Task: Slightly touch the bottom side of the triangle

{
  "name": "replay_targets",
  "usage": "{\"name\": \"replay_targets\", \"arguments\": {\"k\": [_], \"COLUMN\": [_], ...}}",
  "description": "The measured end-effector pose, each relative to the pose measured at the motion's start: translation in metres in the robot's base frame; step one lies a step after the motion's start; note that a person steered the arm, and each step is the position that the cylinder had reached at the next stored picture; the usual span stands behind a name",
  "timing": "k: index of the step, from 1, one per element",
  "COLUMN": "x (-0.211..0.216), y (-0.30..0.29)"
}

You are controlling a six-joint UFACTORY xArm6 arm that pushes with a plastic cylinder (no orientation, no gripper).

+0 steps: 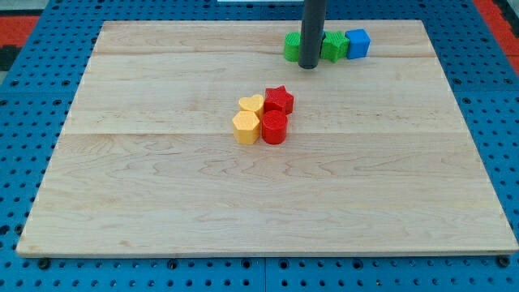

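Observation:
My tip (309,66) rests on the board near the view's top, right in front of a row of blocks. A green block (291,45) shows just left of the rod and a second green block (332,45) just right of it; the left one is a cylinder and the right one a star, so neither one is the triangle. A blue cube (357,43) ends the row on the right. The tip stands at the bottom side of the green blocks, about touching them.
A cluster sits mid-board: a red star (279,100), a red cylinder (274,127), a yellow heart (251,105) and a yellow hexagon (246,126). The wooden board (162,203) lies on a blue pegboard.

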State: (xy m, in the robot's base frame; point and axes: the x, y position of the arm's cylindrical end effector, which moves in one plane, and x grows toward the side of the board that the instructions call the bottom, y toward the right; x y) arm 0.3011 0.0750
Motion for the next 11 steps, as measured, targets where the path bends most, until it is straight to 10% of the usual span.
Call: {"name": "replay_targets", "arguments": {"k": [11], "x": [0.007], "y": [0.007]}}
